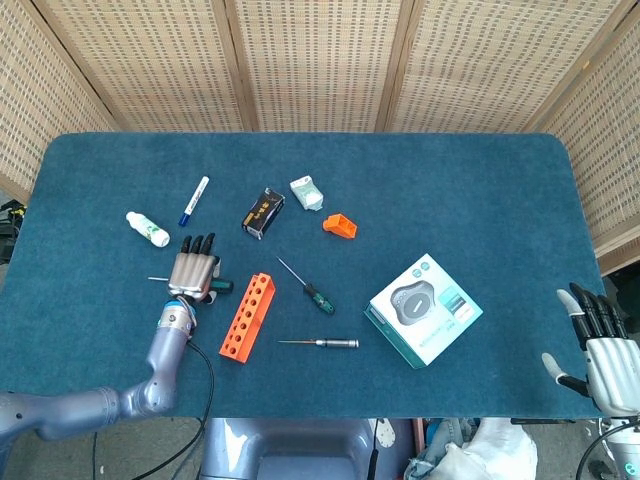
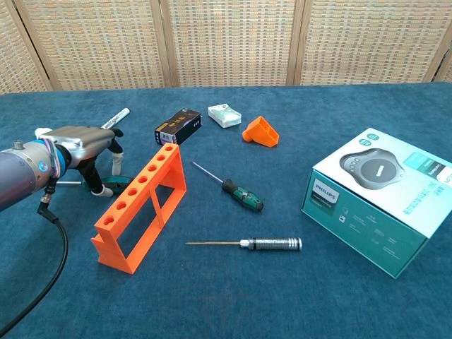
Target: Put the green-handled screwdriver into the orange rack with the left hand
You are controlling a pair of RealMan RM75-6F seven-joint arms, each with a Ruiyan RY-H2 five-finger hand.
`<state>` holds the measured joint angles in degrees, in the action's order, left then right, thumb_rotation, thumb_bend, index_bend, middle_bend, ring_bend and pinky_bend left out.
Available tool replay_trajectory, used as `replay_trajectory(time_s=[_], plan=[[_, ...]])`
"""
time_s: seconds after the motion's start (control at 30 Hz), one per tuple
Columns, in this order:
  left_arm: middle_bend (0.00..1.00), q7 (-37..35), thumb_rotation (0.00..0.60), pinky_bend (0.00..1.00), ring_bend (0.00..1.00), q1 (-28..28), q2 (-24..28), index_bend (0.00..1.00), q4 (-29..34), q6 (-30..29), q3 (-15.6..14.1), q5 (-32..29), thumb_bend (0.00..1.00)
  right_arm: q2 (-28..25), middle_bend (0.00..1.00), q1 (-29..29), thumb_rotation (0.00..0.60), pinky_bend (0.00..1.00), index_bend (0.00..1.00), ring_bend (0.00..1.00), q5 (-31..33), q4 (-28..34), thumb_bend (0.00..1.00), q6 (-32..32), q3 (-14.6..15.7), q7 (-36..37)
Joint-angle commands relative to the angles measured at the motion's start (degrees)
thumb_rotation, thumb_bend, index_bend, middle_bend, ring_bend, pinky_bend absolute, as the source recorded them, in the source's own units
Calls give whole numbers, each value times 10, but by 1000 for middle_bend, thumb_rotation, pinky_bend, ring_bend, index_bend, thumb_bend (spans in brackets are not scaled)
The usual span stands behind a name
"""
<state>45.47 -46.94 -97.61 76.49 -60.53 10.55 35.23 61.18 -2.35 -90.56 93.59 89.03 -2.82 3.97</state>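
Observation:
A screwdriver with a teal-green handle (image 1: 217, 285) (image 2: 119, 182) lies flat on the blue cloth just left of the orange rack (image 1: 247, 316) (image 2: 139, 206), its thin shaft pointing left. My left hand (image 1: 194, 270) (image 2: 83, 147) hovers right over it, palm down, with its fingers (image 2: 103, 189) spread down on either side of the handle. I see no firm grip on it. A second screwdriver with a green-and-black handle (image 1: 317, 297) (image 2: 242, 195) lies right of the rack. My right hand (image 1: 598, 338) hangs with its fingers apart past the table's right front corner, holding nothing.
A silver-handled screwdriver (image 1: 322, 343) (image 2: 248, 244) lies right of the rack. A Philips box (image 1: 424, 309) (image 2: 378, 198) stands at the right. Behind are a small orange bin (image 1: 340, 226), a black box (image 1: 263, 212), a white packet (image 1: 307, 192), a marker (image 1: 194, 200) and a white bottle (image 1: 147, 229).

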Motion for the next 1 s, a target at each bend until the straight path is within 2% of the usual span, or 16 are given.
replay_trajectory(time_s=[0.03, 0.27, 0.5, 0.87, 1.0], plan=[[20, -3, 600, 0, 0, 1, 0, 565, 0, -1, 0, 3, 273, 0, 0, 0, 600, 0, 0, 0, -1, 0, 258, 0, 0, 0], [21, -18, 600, 0, 0, 4, 9, 571, 14, -4, 5, 15, 284, 0, 0, 0, 600, 0, 0, 0, -1, 0, 258, 1, 0, 0], [27, -50, 600, 0, 0, 13, 40, 571, 68, -34, 24, 50, 285, 0, 0, 0, 600, 0, 0, 0, -1, -1, 258, 1, 0, 1], [44, -189, 600, 0, 0, 67, 100, 571, 185, -98, 64, 130, 286, 1, 0, 1, 600, 0, 0, 0, -2, 1, 258, 3, 1, -4], [47, -253, 600, 0, 0, 100, 144, 571, 252, -114, 90, 129, 286, 2, 0, -1, 600, 0, 0, 0, 1, 0, 258, -2, 1, -7]])
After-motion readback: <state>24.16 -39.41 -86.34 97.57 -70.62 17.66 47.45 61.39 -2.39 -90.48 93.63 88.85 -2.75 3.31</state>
